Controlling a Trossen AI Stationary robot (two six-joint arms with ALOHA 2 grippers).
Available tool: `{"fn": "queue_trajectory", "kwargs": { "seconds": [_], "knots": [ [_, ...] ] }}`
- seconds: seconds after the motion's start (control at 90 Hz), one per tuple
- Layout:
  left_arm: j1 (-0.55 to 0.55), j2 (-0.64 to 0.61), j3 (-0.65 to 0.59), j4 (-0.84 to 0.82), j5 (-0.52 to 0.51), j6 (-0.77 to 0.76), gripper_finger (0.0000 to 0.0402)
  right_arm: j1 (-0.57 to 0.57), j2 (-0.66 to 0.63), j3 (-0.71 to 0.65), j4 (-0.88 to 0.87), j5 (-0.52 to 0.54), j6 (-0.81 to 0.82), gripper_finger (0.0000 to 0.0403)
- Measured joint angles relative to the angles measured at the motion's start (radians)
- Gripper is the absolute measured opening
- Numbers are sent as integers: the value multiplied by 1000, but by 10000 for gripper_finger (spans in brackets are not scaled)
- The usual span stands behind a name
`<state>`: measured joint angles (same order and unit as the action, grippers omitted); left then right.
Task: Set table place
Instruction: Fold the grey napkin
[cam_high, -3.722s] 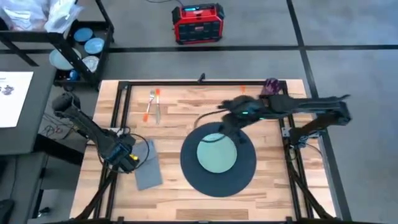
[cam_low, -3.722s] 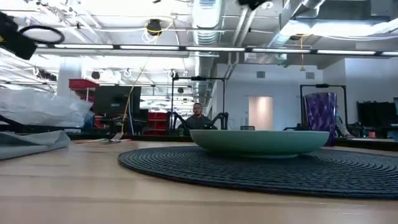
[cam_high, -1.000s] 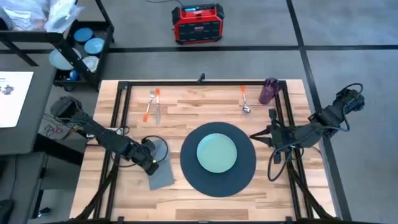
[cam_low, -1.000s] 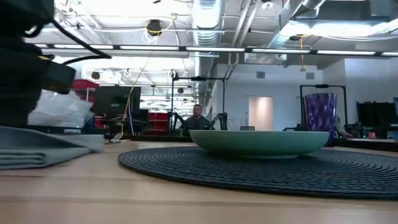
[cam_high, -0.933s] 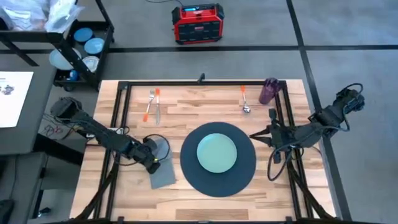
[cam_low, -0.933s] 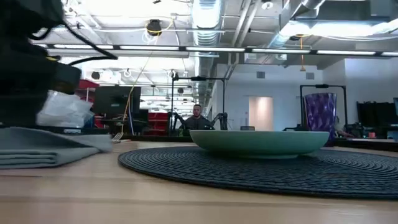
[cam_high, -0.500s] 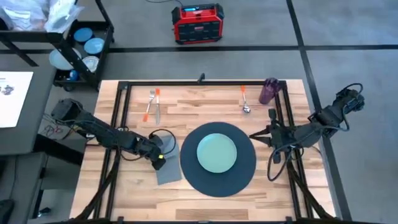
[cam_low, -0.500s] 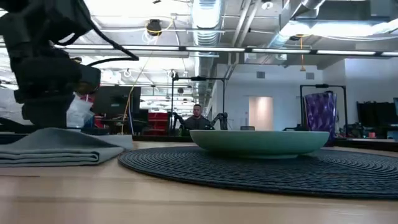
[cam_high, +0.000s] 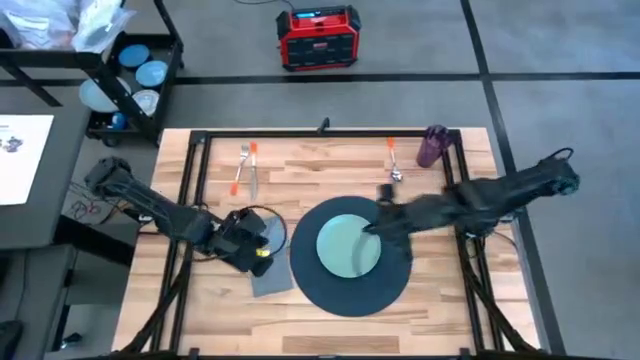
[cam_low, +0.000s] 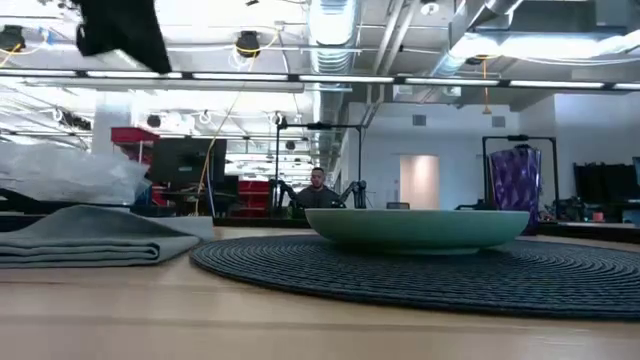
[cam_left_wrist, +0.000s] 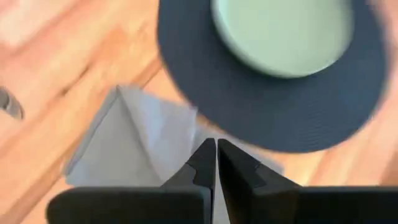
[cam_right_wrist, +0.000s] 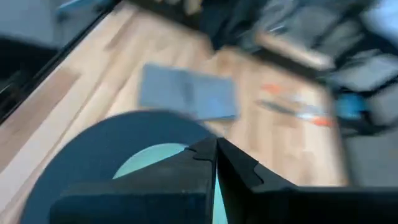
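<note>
Right claw (cam_high: 372, 226) now swung in over plate (cam_high: 348, 245), pressed together; left claw (cam_high: 258, 250) lifted off napkin (cam_high: 270, 268), pressed together. Better to spread before reaching for cutlery.

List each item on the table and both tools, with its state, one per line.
mat: flat, mid-table.
plate: upright, empty, centred on mat.
napkin: folded, flat, at mat's left edge.
fork: flat, far left.
knife: flat, beside fork.
spoon: flat, far right.
cup: upright, far right corner.
left tool: shut, empty, above napkin.
right tool: shut, empty, over plate.
</note>
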<state>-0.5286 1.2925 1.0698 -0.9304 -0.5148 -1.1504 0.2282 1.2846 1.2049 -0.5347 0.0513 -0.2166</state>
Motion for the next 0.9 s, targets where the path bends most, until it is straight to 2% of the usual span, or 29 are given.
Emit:
{"fn": "queue_trajectory", "kwargs": {
  "seconds": [0.2,0.289,0.433,0.6,0.689,0.9],
  "knots": [
    [-101,18,-87,-137,19,-222,0,-196,113,0,190,-414,13,0],
    [-129,24,-136,-92,20,-262,0,-243,176,16,235,-494,33,0],
    [-133,58,-190,59,23,-235,0,-278,334,80,269,-634,60,0],
    [-133,131,-193,202,20,-191,0,-300,512,207,192,-727,70,0],
    [-137,165,-191,289,19,-159,0,-304,588,247,107,-734,62,0],
    [-142,218,-191,266,19,-159,0,-319,727,306,19,-733,24,0]
  ]
}}
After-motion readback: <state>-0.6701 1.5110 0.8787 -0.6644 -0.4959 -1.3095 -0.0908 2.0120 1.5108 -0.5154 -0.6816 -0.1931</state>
